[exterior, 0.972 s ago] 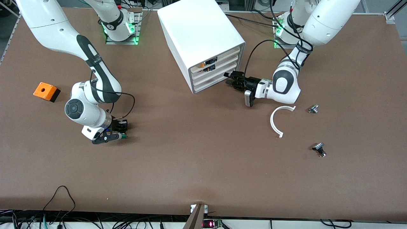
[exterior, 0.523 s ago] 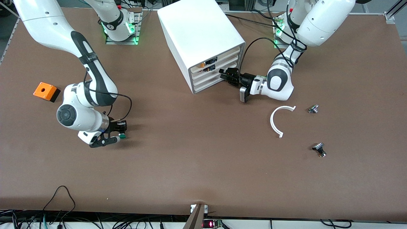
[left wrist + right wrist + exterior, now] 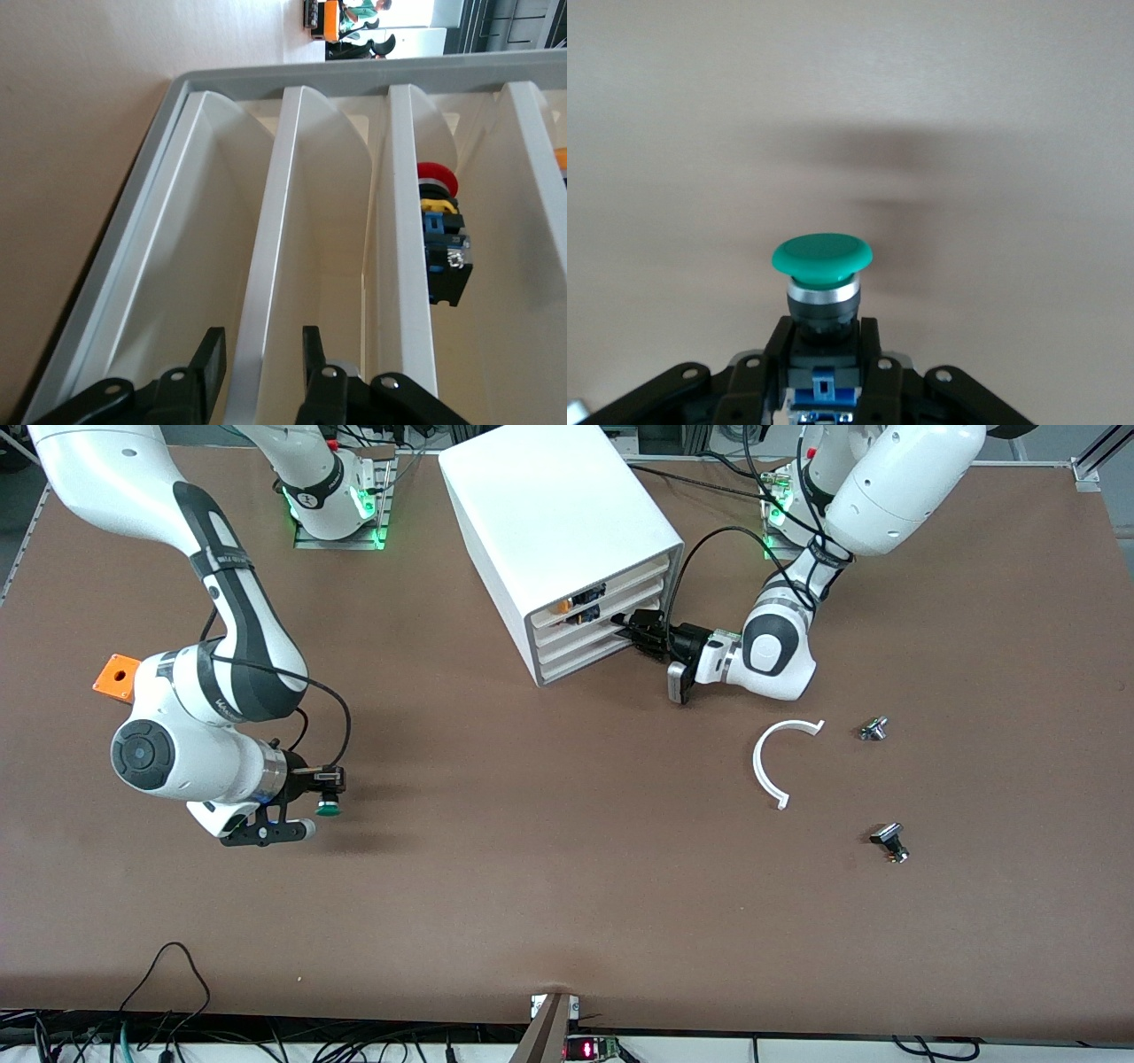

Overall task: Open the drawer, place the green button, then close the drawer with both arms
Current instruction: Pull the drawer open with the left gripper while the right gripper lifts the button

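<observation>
Front view: the right tool (image 3: 324, 793) has risen off the bench (image 3: 532, 886) since a second ago, pinching the button (image 3: 328, 807) at the frame's lower left; the left tool (image 3: 640, 631) has reached the cabinet (image 3: 549, 522), fingers (image 3: 205, 367) narrowly straddling a drawer (image 3: 266, 292) front. One red button (image 3: 436, 177) lies inside. Two metal buttons (image 3: 873, 728) lie at right.

Left tool (image 3: 640, 631) at cabinet (image 3: 558, 540) drawer fronts (right tool (image 3: 324, 801) over table (image 3: 567, 886)).
</observation>
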